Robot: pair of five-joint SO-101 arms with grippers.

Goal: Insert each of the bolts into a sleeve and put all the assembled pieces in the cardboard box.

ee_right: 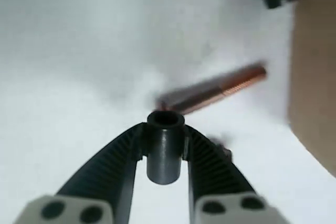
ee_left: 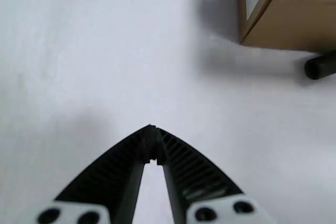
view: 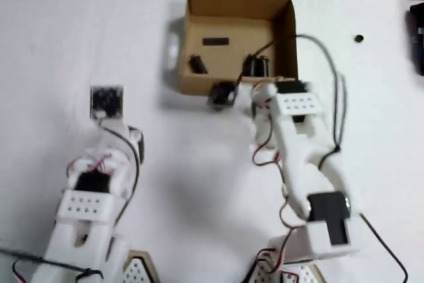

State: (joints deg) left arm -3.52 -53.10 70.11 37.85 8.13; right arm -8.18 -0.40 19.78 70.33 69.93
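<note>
The white table (view: 199, 183) carries everything. On it stand the two white arms. The left arm (view: 93, 190) sits low on the left side, well apart from the box. The right arm (view: 305, 157) stretches up the right side until its tip lies just in front of the box's near wall.

The cardboard box (view: 199, 85) stands open at the far middle of the table. Inside it lie dark pieces, one (view: 197, 64) towards the left and two side by side towards the right, too small to tell apart as bolt or sleeve.

The left jaws are together with nothing between them, low over bare table, with a corner of the box farther off.

The right jaws are clamped on a black sleeve (ee_right: 165, 150). They grip it at its sides, and its open bore faces the wrist camera. The sleeve hangs just above the table, near the box's outer wall.

A copper-coloured bolt (ee_right: 220, 88) lies flat on the table just beyond the sleeve, apart from it. Its threaded end points towards the box wall.

A small black object (view: 358, 38) rests alone on the table, off to the right of the box.
</note>
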